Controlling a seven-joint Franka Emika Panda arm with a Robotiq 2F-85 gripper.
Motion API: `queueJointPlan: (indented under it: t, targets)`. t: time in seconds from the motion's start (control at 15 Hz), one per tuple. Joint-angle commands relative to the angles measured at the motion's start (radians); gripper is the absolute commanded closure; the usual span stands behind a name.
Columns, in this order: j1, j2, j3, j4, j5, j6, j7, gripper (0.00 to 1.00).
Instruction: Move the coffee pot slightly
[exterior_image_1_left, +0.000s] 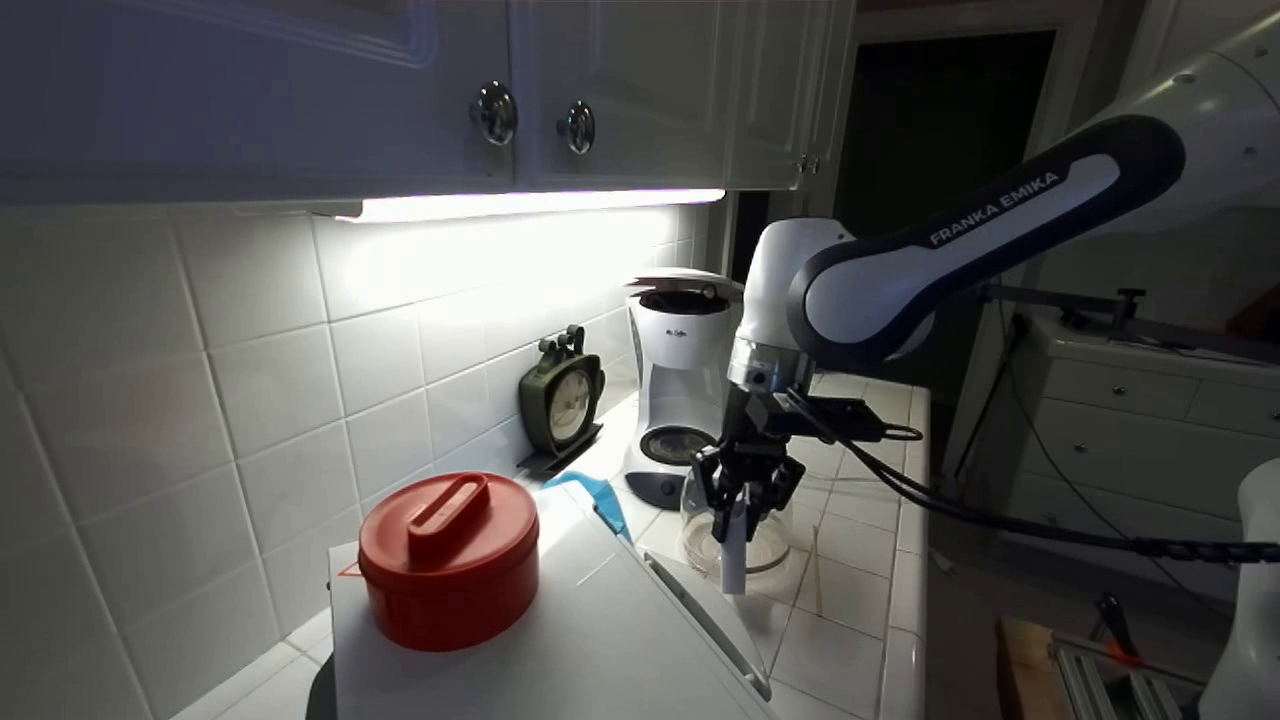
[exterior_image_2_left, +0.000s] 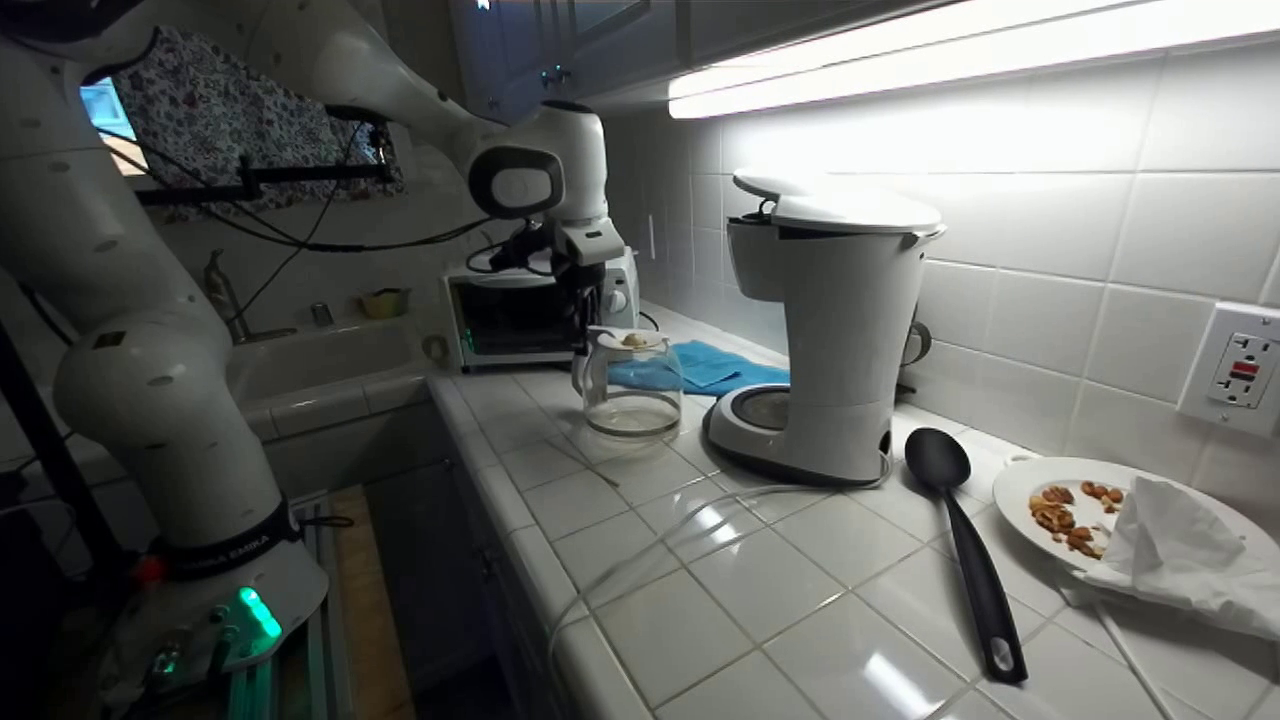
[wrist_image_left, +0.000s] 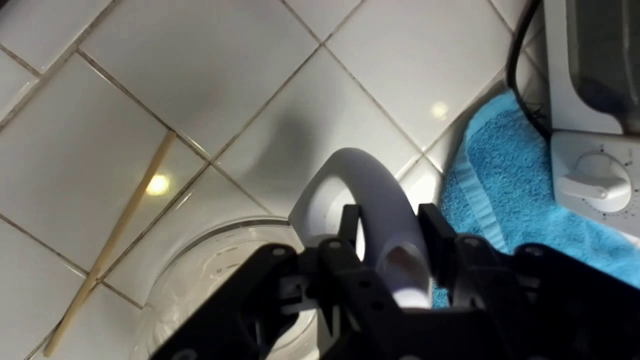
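Observation:
The coffee pot is a clear glass carafe with a pale rim and pale handle. It shows in both exterior views (exterior_image_1_left: 768, 553) (exterior_image_2_left: 640, 395), upright on the tiled counter beside the coffee machine (exterior_image_1_left: 683, 345), which also shows in an exterior view (exterior_image_2_left: 850, 330). In the wrist view its glass body (wrist_image_left: 215, 272) is at lower left and its handle (wrist_image_left: 370, 195) is in the middle. My gripper (wrist_image_left: 387, 215) has one finger inside the handle loop and one outside, both against the handle. The gripper also shows in both exterior views (exterior_image_1_left: 738, 522) (exterior_image_2_left: 587, 340). The gripper hides part of the pot.
A white toaster oven (exterior_image_1_left: 590, 640) bears a red lidded pot (exterior_image_1_left: 450, 570). A blue towel (wrist_image_left: 520, 170) lies near the oven. A thin stick (wrist_image_left: 125, 220) lies by the carafe. A black spoon (exterior_image_2_left: 970, 570) and a plate of nuts (exterior_image_2_left: 1015, 490) lie beyond the coffee machine.

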Motion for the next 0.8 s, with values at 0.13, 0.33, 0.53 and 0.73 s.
queueJointPlan:
  t: [0.13,0.33,0.53,0.73]
  targets:
    - [0.016,-0.073,0.003,-0.054,0.043,-0.08,-0.154,0.89]
    - [0.017,-0.085,-0.003,-0.074,0.036,-0.109,-0.266,0.89]
    - [0.012,-0.104,-0.014,-0.094,0.027,-0.136,-0.36,0.89]
    - [0.005,-0.131,-0.025,-0.119,-0.007,-0.135,-0.475,0.91]
